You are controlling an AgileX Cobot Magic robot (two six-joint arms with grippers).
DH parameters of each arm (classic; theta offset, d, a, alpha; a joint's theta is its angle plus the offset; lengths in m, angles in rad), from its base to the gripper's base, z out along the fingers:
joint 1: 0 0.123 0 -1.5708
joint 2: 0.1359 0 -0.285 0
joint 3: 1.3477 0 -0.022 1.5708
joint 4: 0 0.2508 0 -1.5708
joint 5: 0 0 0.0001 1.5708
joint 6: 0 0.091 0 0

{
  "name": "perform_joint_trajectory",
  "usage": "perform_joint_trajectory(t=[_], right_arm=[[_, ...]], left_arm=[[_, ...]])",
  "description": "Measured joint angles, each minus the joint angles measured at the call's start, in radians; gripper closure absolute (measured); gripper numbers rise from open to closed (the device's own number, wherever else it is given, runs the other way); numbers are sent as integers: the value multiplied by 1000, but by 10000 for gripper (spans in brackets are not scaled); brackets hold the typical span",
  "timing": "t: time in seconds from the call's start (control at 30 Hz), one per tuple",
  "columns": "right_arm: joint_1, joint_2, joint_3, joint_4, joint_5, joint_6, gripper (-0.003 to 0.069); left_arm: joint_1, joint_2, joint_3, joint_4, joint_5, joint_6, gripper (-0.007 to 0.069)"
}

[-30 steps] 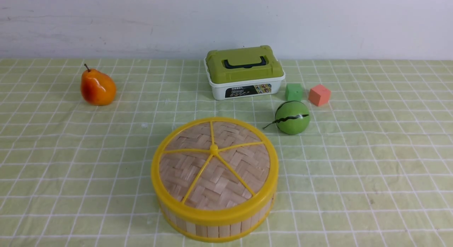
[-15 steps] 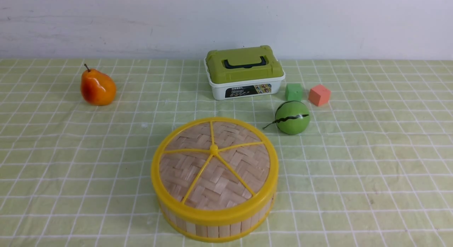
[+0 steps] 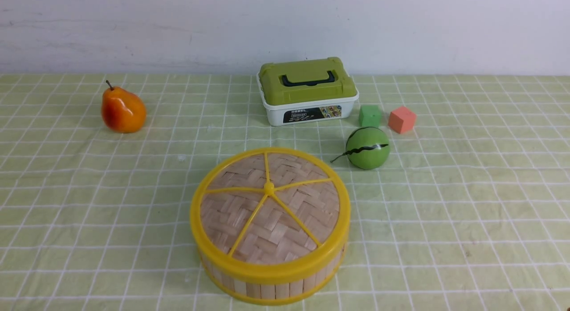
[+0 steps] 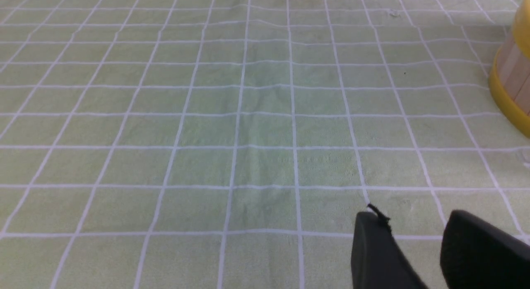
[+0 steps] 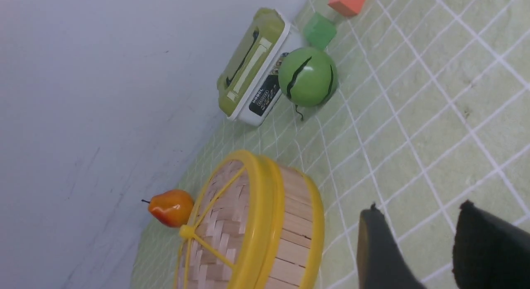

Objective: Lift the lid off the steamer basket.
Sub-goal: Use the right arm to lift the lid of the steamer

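Lid (image 3: 269,204) flat on steamer basket (image 3: 271,289), centre of tabletop (image 3: 467,204); my left jaws and right jaws, parted and empty, stand off it, neither clearly nearer.

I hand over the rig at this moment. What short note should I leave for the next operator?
Left gripper: open, holding nothing, low over the cloth, apart from the basket.
Right gripper: open, holding nothing, also apart from the basket.
The lid sits on the steamer basket, front middle of the table.
Done: nothing yet.
Left: grip the lid, lift it off, put it down.
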Motion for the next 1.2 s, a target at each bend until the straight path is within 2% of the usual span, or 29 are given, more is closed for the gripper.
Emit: perform_joint_trajectory(t=[0.2, 0.3, 0.37, 0.4, 0.43, 0.57, 0.6, 0.73, 0.9, 0.93, 1.0, 1.03, 1.1, 1.13, 1.2], right_arm=[[0, 0, -15, -2, -3, -103, 417], [0, 36, -96, -27, 2, -189, 424], [0, 154, -244, -85, 58, -296, 464], [0, 167, -259, -91, 67, -296, 464], [0, 281, -388, -154, 161, -394, 524], [0, 565, -708, -244, 458, -582, 653], [1, 658, -809, -261, 580, -643, 669], [32, 918, -1071, -279, 812, -756, 666], [162, 1143, -1270, -338, 901, -762, 658], [244, 1220, -1335, -411, 913, -735, 657], [292, 1267, -1374, -461, 915, -709, 657], [370, 1352, -1443, -548, 924, -651, 657], [459, 1438, -1514, -651, 933, -598, 655], [459, 1447, -1521, -651, 933, -593, 655], [556, 1581, -1634, -749, 935, -538, 649]], left_arm=[[0, 0, 0, 0, 0, 0, 386], [0, 0, 0, 0, 0, 0, 386], [0, 0, 0, 0, 0, 0, 386], [0, 0, 0, 0, 0, 0, 386], [0, 0, 0, 0, 0, 0, 386], [0, 0, 0, 0, 0, 0, 386], [0, 0, 0, 0, 0, 0, 386], [0, 0, 0, 0, 0, 0, 386], [0, 0, 0, 0, 0, 0, 386], [0, 0, 0, 0, 0, 0, 386], [0, 0, 0, 0, 0, 0, 386], [0, 0, 0, 0, 0, 0, 386], [0, 0, 0, 0, 0, 0, 386], [0, 0, 0, 0, 0, 0, 386], [0, 0, 0, 0, 0, 0, 386]])
